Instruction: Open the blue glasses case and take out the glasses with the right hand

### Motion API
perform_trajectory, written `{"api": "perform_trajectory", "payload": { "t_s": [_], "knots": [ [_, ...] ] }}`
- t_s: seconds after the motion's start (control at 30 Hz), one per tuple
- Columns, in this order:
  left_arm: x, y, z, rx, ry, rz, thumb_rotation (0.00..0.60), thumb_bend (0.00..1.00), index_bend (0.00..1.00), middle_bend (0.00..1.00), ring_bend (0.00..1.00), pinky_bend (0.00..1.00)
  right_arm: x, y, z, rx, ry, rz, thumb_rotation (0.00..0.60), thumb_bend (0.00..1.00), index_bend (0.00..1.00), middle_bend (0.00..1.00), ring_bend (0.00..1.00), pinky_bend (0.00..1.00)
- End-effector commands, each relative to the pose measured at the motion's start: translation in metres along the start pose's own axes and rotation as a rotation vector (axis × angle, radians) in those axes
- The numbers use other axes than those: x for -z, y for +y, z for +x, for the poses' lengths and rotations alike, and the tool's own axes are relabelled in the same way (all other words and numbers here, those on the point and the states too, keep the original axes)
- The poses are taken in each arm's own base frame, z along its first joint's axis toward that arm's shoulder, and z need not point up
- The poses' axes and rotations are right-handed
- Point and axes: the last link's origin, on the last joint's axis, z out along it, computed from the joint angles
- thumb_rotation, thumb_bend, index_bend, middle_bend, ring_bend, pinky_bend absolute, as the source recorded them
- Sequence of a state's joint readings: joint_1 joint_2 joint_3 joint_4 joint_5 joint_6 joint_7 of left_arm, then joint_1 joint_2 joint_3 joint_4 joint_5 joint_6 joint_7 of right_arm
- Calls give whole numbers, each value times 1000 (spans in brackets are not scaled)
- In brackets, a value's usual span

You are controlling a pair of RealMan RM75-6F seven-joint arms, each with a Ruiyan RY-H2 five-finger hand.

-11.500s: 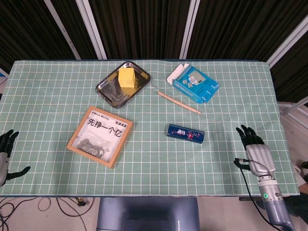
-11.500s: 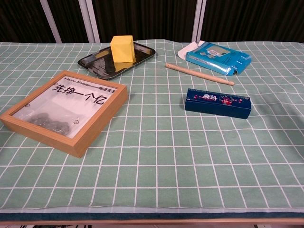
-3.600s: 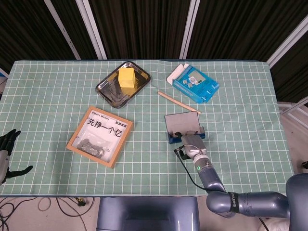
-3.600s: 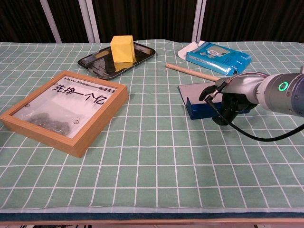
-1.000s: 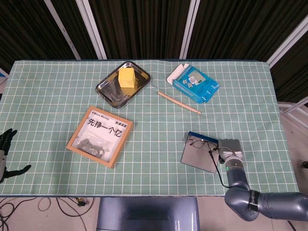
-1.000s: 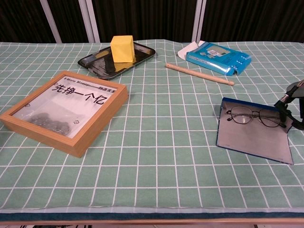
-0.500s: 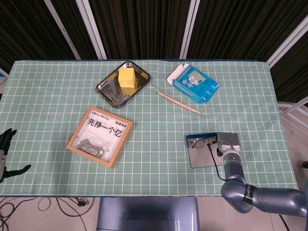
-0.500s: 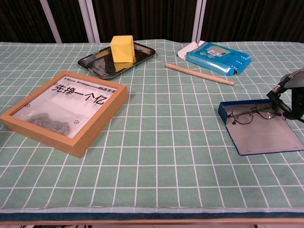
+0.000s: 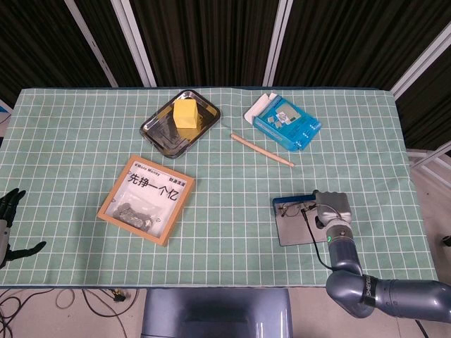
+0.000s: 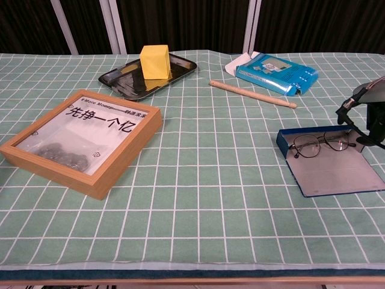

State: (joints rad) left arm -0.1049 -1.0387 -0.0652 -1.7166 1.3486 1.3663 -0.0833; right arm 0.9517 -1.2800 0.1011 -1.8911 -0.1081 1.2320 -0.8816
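The blue glasses case (image 9: pixel 292 201) lies open at the table's right front, its grey lid (image 9: pixel 296 231) folded flat toward me. The thin-framed glasses (image 9: pixel 299 208) rest inside against the blue wall. My right hand (image 9: pixel 331 207) sits at the glasses' right end with its fingers curled down. In the chest view the case (image 10: pixel 287 142) holds the glasses (image 10: pixel 317 145), and the right hand (image 10: pixel 368 113) hangs at the frame's right edge. Whether its fingers pinch the glasses frame is unclear. My left hand (image 9: pixel 8 220) hangs with fingers spread off the table's left edge.
A wooden picture frame (image 9: pixel 146 199) lies left of centre. At the back stand a dark tray (image 9: pixel 161 131) with a yellow block (image 9: pixel 186 113), a blue packet (image 9: pixel 287 122) and a wooden stick (image 9: pixel 261 149).
Over the last second the open case swung round so its lid lies squarer to me. The right hand shifted slightly up at the glasses' right end; the glasses stay in the case.
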Motion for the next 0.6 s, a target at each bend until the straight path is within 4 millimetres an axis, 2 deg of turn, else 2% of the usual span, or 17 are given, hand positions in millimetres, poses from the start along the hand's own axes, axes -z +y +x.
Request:
{"api": "perform_trajectory", "payload": {
  "t_s": [0.03,0.27,0.6],
  "knots": [
    [0,0,0,-2,0,-3,600,43,0,0,0,0,3,4,4,-19,77,20,600,434,260,920,1000,1000],
    [1,1,-1,-18,4,-10,600,42,0,0,0,0,-9,6,1,-67,156,74,600,407,380,923,1000,1000],
    [1,1,-2,-29,11,-10,600,42,0,0,0,0,-26,2,-8,-96,131,91,600,407,407,923,1000,1000]
  ]
}}
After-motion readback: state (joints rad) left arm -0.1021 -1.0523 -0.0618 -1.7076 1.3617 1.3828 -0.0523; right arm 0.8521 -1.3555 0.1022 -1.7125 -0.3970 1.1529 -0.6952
